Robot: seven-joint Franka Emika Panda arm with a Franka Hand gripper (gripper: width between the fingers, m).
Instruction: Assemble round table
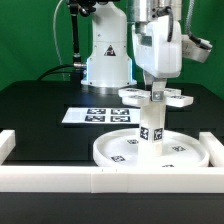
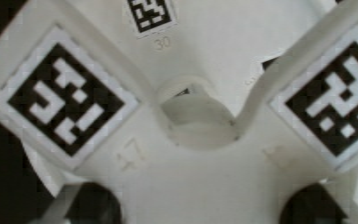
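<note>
Cross-shaped foot [image 1: 153,96] atop upright leg [image 1: 150,125] on round disc [image 1: 150,153]; pincer [image 1: 153,88] apparently clenched on foot.

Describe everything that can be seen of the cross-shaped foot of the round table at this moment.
The white plastic cross-shaped foot looks smooth and matt, and its flat arms carry black-and-white square tags. It lies level, held above the table at the top of the short cylindrical leg, which stands upright on the large rimmed round disc. The robot's hand comes down on its middle and seems to grip it. The wrist view shows two tagged arms and a rounded gap between them.
</note>
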